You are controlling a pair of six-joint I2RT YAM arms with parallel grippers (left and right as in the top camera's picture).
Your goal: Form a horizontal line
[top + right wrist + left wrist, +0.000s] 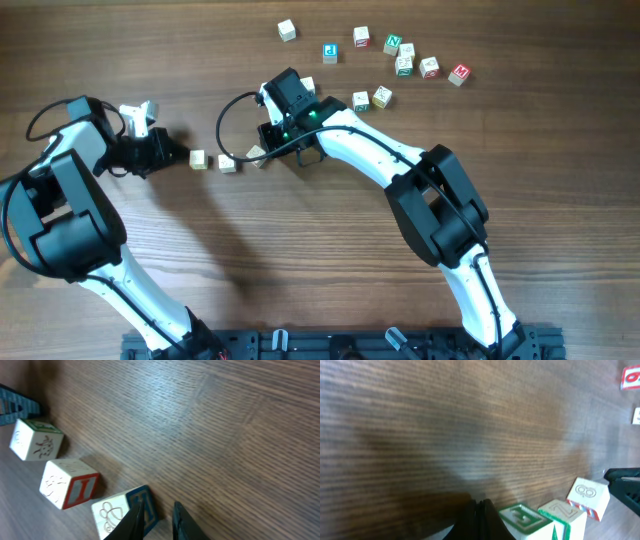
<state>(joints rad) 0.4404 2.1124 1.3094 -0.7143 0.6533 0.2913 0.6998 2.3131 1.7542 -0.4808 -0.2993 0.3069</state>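
Three small pale cubes lie in a short row left of the table's middle: left cube [198,159], middle cube [227,163], right cube [257,155], with small gaps between them. My left gripper [183,156] is shut and empty, its tip just left of the row. In the left wrist view the shut fingers [480,515] stand beside the green-lettered cube [522,520]. My right gripper [268,148] is at the row's right end. In the right wrist view it [157,520] stands slightly open with bare wood in the gap, one finger against the blue-faced cube [122,512].
Several loose lettered cubes [405,60] lie scattered at the back right, and two more [372,98] sit beside the right arm. One white cube [287,30] lies alone at the back. A black rail [340,345] runs along the table's front edge.
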